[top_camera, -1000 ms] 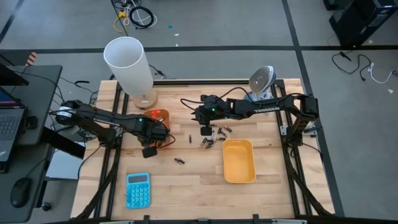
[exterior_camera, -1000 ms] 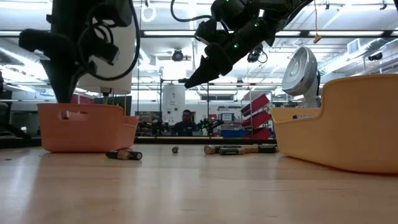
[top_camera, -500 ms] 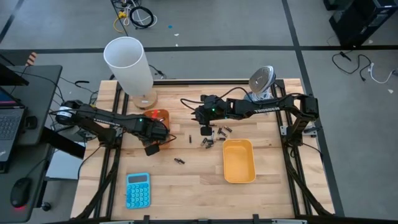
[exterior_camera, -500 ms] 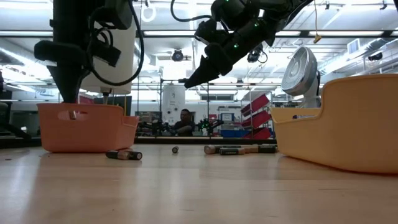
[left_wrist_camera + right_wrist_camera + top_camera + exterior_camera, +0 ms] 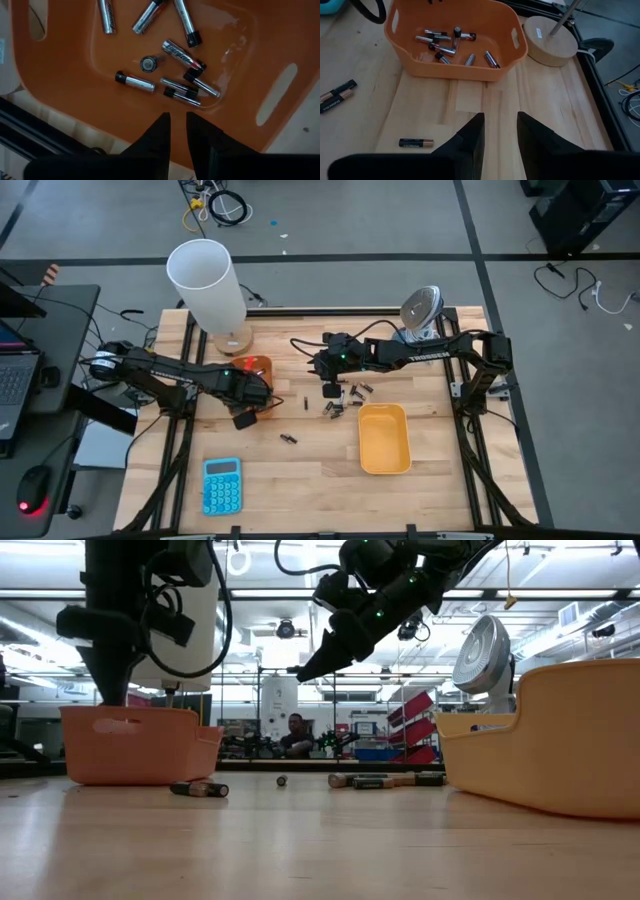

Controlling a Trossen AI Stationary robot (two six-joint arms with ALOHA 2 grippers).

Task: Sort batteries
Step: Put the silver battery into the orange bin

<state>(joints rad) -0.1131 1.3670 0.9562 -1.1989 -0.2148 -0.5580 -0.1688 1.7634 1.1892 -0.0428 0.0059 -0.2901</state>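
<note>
Loose batteries between orange tray (image 5: 256,368) and yellow tray (image 5: 384,438); lamp (image 5: 212,290) and fan (image 5: 421,310) crowd the table's far edge.

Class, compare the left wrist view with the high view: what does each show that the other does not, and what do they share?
Only the left wrist view shows the silvery cylindrical batteries lying inside the orange plastic tray, with the left gripper empty above them. Only the high view shows the yellow plastic tray, the blue calculator, the loose dark batteries and the right gripper. Both show the orange tray.
</note>
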